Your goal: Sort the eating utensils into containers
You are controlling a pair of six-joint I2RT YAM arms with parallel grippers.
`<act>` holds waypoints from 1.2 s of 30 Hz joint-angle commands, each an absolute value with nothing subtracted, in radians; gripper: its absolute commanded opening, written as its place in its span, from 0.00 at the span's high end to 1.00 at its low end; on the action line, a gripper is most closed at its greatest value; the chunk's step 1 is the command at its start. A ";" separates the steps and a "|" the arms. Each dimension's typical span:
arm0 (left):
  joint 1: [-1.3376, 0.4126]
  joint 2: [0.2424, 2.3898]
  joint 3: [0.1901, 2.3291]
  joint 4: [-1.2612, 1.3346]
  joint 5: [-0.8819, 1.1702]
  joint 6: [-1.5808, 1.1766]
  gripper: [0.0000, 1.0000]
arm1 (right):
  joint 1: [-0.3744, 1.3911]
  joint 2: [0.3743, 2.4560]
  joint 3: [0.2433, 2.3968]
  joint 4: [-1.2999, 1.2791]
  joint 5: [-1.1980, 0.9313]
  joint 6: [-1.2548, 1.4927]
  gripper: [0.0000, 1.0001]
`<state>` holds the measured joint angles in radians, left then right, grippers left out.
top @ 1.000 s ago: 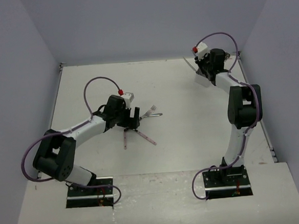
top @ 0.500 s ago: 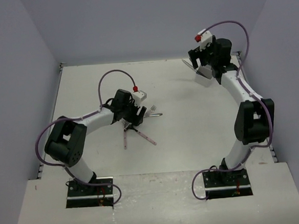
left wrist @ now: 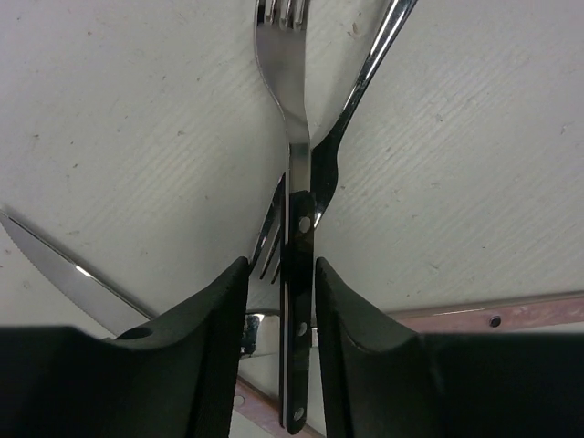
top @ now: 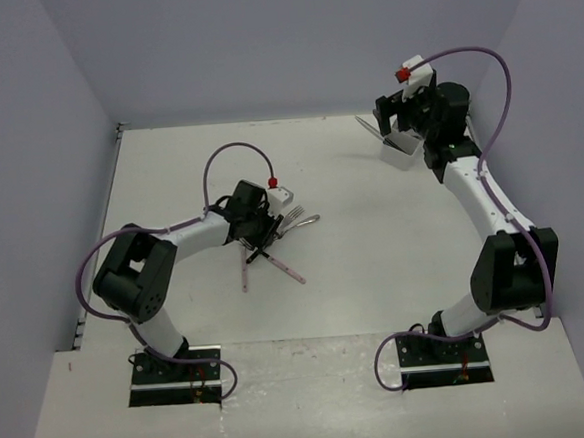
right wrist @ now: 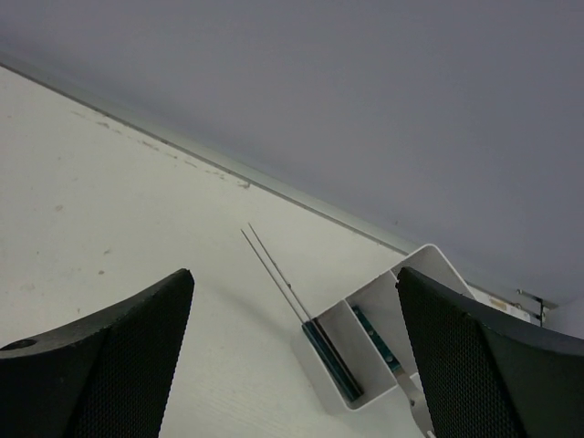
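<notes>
A black-handled fork (left wrist: 301, 265) lies on top of a small pile of utensils at the table's middle (top: 294, 219). My left gripper (left wrist: 282, 265) is open, its jaws narrow around the fork's handle: the right finger is at the handle, a small gap shows on the left. Under it lie a second fork (left wrist: 267, 239), a knife blade (left wrist: 55, 260), a shiny stem (left wrist: 374, 55) and a pink handle (left wrist: 511, 310). My right gripper (right wrist: 294, 274) stands open and empty above the white bin (right wrist: 429, 265) at the far right (top: 400, 153). Dark green handles (right wrist: 328, 360) rest in the bin.
Two pink-handled utensils (top: 244, 272) (top: 288, 269) lie just in front of the pile. Blue-grey walls (top: 279, 39) close the table on three sides. The bin stands close to the back wall and the right edge. Purple cables loop over both arms.
My left gripper slid right over the pile and its jaws narrowed around the black-handled fork. My right gripper opened and rose away from the bin.
</notes>
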<state>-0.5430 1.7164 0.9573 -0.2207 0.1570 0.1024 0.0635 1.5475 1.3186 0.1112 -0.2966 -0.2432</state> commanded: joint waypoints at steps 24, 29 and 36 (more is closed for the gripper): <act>-0.626 1.396 1.012 -0.091 -0.017 0.015 1.00 | 0.115 1.209 1.076 0.103 -0.386 0.221 0.02; -0.660 1.388 1.031 0.173 0.141 -0.156 1.00 | 0.257 1.170 0.939 0.239 -0.465 0.420 0.01; -0.775 1.379 1.065 0.282 0.094 -0.160 1.00 | 0.449 1.207 0.847 0.449 -0.249 0.650 0.03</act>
